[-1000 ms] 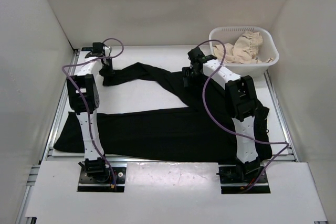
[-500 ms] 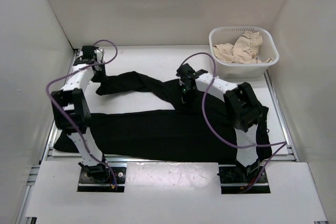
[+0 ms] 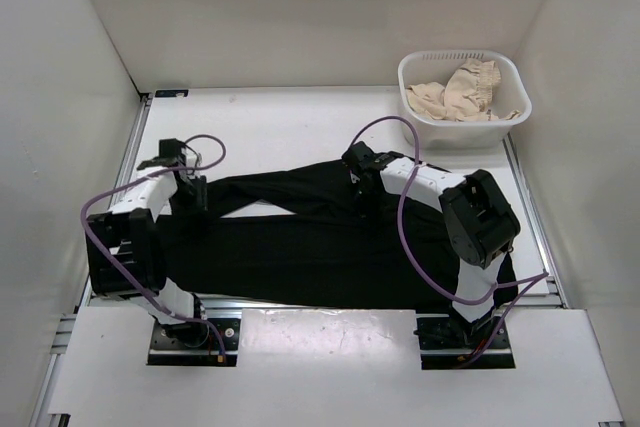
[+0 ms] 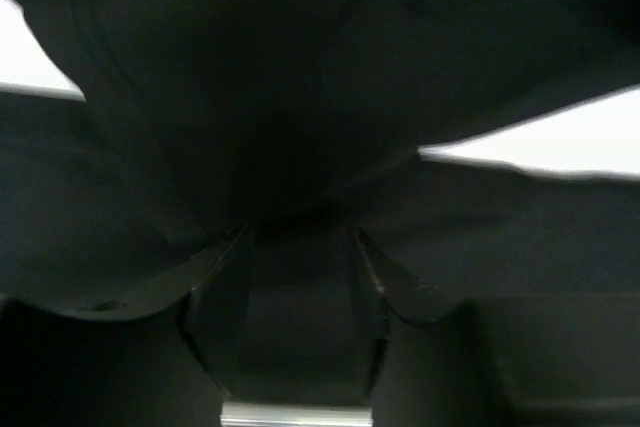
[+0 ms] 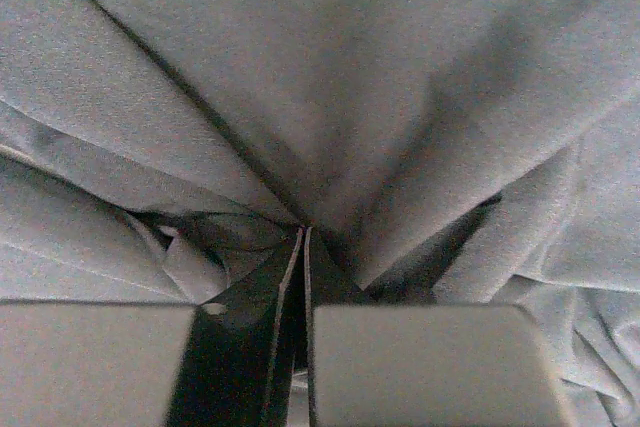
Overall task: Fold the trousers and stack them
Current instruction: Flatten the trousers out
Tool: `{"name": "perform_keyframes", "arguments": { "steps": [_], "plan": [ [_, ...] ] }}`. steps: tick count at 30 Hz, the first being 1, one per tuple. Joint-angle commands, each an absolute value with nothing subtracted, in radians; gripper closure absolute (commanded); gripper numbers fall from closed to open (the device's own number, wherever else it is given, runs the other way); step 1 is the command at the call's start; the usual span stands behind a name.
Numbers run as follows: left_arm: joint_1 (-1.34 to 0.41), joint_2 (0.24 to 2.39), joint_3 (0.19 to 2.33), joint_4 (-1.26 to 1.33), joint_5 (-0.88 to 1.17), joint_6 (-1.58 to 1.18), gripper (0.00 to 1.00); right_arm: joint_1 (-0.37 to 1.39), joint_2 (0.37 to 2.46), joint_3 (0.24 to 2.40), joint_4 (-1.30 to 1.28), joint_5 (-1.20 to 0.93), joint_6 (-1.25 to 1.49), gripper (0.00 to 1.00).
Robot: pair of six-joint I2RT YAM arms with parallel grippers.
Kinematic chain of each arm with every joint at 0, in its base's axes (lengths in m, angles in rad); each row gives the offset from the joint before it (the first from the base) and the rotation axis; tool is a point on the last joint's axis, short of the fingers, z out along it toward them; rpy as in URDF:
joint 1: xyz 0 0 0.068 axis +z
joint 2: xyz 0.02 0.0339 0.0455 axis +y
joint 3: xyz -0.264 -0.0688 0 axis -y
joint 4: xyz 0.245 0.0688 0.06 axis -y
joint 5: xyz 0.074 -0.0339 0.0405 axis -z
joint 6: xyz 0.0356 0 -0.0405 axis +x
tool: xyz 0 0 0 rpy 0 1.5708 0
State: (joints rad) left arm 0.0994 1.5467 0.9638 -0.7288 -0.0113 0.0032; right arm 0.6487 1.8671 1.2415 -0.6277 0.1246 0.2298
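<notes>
On my right wrist view, the right gripper has its two fingers pressed together with almost no gap, and a fold of the trousers is pinched at their tips. Creases fan out from that pinch in every direction. The fabric looks grey in this view.

On the left wrist view, the left gripper is open and holds no cloth. The fingers stand a little apart, nothing is gripped between them, and the tips are free above the trousers. Slivers of white table show past the cloth.

From above, the left gripper sits low at the left end of the black trousers and the right gripper is near their middle on the far side. One leg runs as a band between the two grippers, just beside the other leg. A thin strip of the table shows between the legs near the left. The trousers lie across the near half of the table, reaching its front edge.

The white basket holds a beige cloth in the far right corner, well apart from the trousers.
</notes>
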Motion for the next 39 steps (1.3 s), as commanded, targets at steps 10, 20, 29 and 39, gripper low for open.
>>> {"name": "perform_keyframes", "arguments": {
  "steps": [10, 20, 29, 39],
  "plan": [
    [0.287, 1.699, 1.436, -0.916, 0.132, 0.0, 0.37, 0.65, 1.793, 1.295, -0.663, 0.192, 0.238, 0.88],
    [0.287, 1.977, 1.497, -0.885, 0.04, 0.0, 0.34, 0.65, 1.812, 1.304, -0.663, 0.147, 0.238, 0.87],
    [0.287, 1.847, 1.336, -0.885, 0.031, 0.0, 0.33, 0.65, 1.802, 1.253, -0.635, 0.138, 0.259, 0.87],
    [0.287, 1.665, 1.184, -0.939, 0.08, 0.0, 0.3, 0.65, 1.802, 1.232, -0.615, 0.118, 0.268, 0.87]
  ]
}}
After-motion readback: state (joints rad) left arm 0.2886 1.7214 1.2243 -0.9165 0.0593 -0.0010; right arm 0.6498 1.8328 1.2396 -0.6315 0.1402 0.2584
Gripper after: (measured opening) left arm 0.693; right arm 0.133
